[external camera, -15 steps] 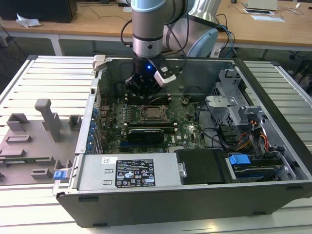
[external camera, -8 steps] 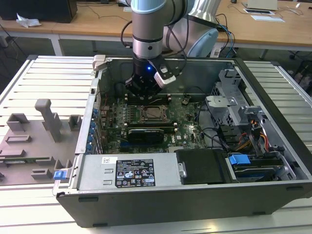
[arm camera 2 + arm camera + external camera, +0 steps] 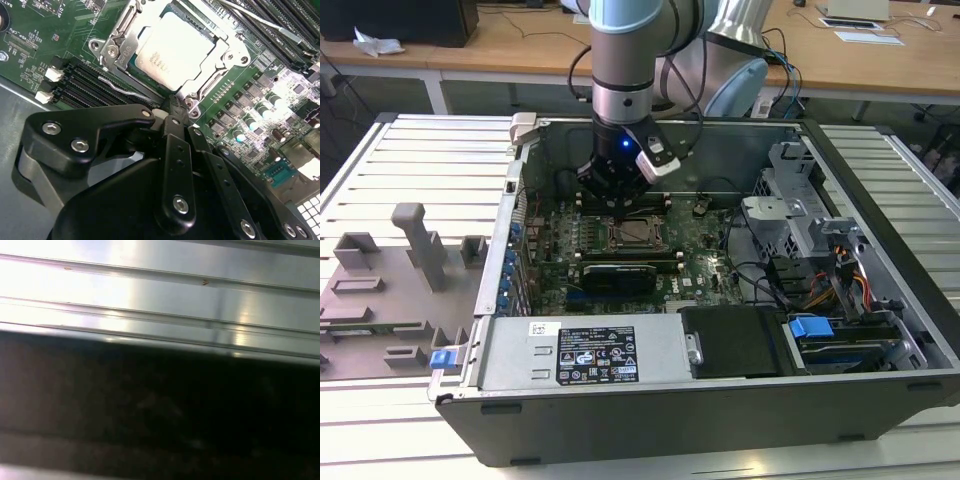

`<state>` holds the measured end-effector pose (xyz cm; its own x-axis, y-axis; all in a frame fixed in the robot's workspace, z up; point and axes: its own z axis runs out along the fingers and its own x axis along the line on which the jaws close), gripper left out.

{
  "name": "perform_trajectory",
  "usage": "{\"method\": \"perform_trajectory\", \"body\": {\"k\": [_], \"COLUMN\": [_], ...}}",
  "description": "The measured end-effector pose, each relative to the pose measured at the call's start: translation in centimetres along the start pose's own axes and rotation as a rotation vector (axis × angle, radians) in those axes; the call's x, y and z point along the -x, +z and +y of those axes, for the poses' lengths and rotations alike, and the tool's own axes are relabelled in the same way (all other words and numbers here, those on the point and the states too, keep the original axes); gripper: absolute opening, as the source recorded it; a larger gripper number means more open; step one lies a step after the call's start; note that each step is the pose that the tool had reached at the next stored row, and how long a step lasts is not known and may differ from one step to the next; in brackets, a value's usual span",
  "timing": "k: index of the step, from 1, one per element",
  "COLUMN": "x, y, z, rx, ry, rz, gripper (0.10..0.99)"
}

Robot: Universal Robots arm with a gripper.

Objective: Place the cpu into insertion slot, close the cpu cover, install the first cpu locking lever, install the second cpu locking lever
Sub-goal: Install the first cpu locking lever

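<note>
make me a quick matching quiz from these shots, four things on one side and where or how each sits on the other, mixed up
Things:
1. cpu
2. cpu cover
3. gripper
4. power supply

Descriptions:
A. metal frame lying flat around the chip
B. pale square seated in the socket
C. grey box with a label at the case's near edge in the exterior view
D. black, right at the socket's corner by a thin wire lever

Pairs: 1-B, 2-A, 3-D, 4-C
</note>
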<state>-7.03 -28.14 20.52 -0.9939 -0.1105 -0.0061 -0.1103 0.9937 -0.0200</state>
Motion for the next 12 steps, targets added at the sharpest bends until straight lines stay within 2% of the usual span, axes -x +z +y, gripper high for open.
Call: {"method": "perform_trajectory", "body": {"k": [8,12], "x": [0.33,1.29], "y": [0.1,-0.14], "z": [-0.03,0.08], "rx": [0.0,0.002], "ry": [0.0,0.0], "rz": [0.0006,0.0114], "gripper": [0.106,0.106]}}
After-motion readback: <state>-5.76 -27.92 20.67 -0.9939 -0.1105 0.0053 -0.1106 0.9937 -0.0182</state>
